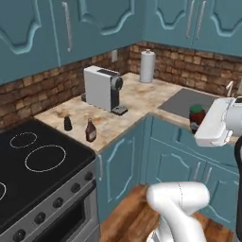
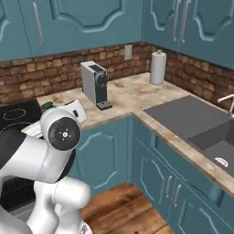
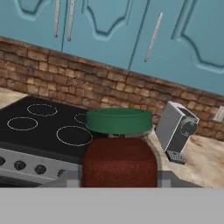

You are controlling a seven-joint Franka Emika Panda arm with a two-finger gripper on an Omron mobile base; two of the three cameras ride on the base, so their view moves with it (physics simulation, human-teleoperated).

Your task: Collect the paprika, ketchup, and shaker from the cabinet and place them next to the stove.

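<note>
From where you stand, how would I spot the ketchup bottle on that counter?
Find the black stove, then the speckled counter just right of it. Near the front edge stands the ketchup: brown-red, narrow-necked, taller than the plain black shaker beside it.

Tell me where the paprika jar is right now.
The paprika jar is held in the end effector, in the air off the counter's front edge; the stove lies beyond it in the hand view.

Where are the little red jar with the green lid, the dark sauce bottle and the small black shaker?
Squat red jar with green lid (image 3: pixel 120 162), hand view, glass body.
Dark brown-red bottle (image 1: pixel 90 133), left base view, its belly.
Small black tapered shaker (image 1: pixel 68 124), left base view, its middle.
</note>
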